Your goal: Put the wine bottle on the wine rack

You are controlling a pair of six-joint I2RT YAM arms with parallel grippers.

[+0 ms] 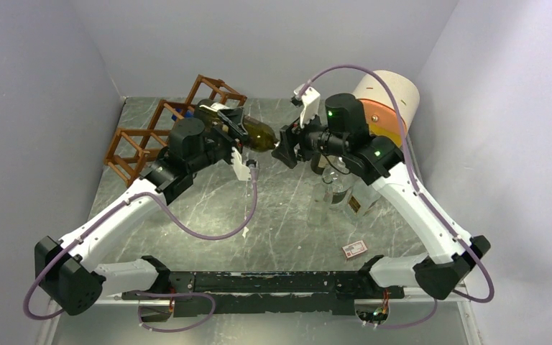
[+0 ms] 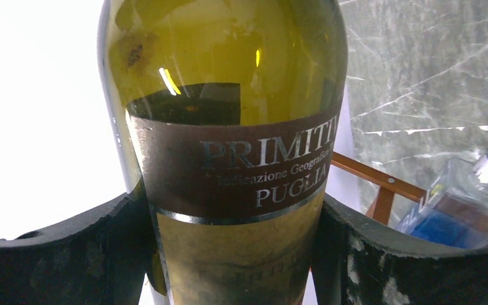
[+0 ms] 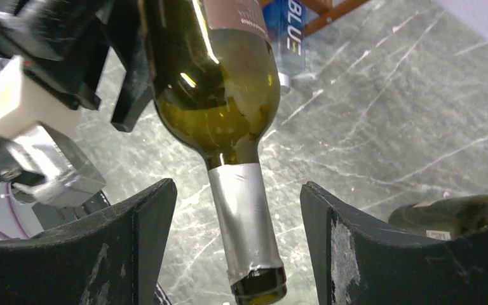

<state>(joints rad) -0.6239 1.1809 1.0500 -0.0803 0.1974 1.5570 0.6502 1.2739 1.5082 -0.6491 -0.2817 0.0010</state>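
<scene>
My left jaws are clenched on the wine bottle. The two dark fingers press on either side of its olive-green body, at the lower edge of the brown label marked PUGLIA. My right jaws stand released around the bottle's neck. The silver foil sleeve runs down between the two fingers with a gap showing on each side, so neither finger touches it.

From above, the bottle hangs roughly level off the worktop, between my two wrists. Its neck points right and its base points left toward the wine rack. The rack is a stepped lattice of reddish-brown bars standing at the far left of the worktop, close to the left wall. The bottle lies in none of its cells. Its base end is just beside the rack's right end, and I cannot tell whether it touches.

A blue-labelled bottle lies among the rack's bars; which cell I cannot tell. A clear glass bottle is on the worktop under my right arm. A white-and-orange cylinder sits in the far right corner. A small card lies at the near right.
</scene>
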